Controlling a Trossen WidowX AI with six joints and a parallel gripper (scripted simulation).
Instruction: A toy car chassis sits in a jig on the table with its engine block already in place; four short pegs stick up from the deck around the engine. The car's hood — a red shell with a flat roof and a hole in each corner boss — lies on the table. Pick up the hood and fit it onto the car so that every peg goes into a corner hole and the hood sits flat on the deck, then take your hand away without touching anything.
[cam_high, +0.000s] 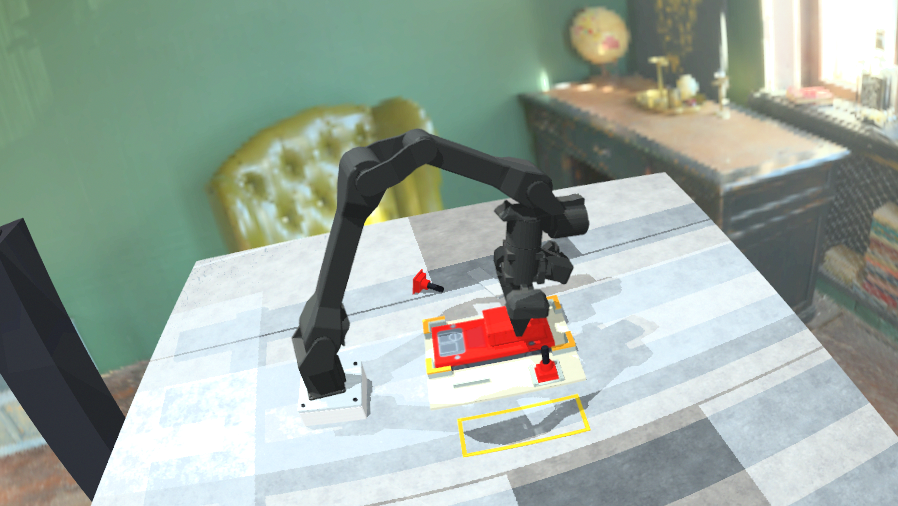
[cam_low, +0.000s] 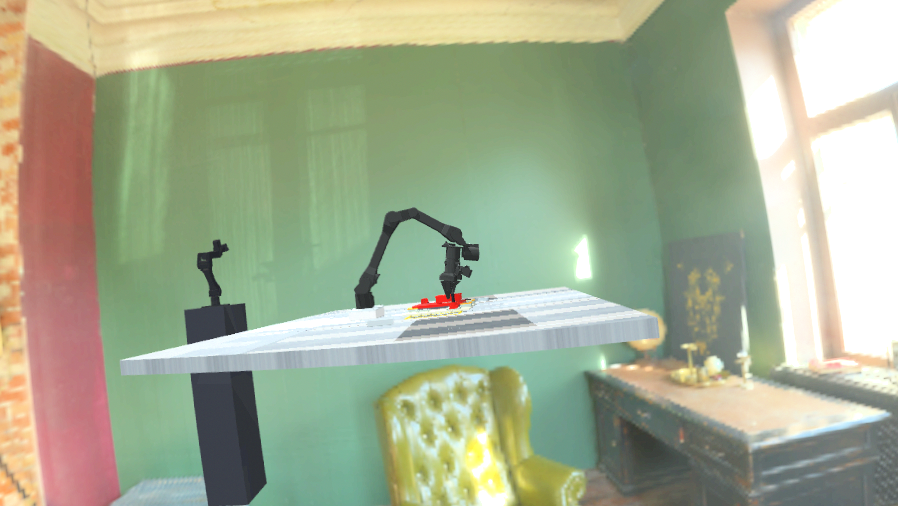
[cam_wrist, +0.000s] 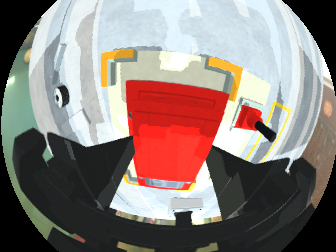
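Note:
The red hood (cam_high: 502, 326) (cam_wrist: 175, 133) sits on the toy car chassis (cam_high: 452, 352) in the cream jig (cam_high: 502, 383) with orange corner brackets. In the exterior view the hood (cam_low: 439, 302) shows as a small red shape on the table. My gripper (cam_high: 521, 326) (cam_low: 450, 292) (cam_wrist: 171, 142) points straight down and is shut on the hood's raised roof block. In the wrist view the black fingers flank the red shell on both sides. The pegs and corner holes are hidden under the hood.
A red clamp with a black lever (cam_high: 545, 367) (cam_wrist: 254, 121) stands on the jig's front right. A small red-and-black part (cam_high: 424, 282) lies on the table behind the jig. A yellow outlined rectangle (cam_high: 465, 440) is marked in front of the jig. The arm base (cam_high: 329, 389) stands left.

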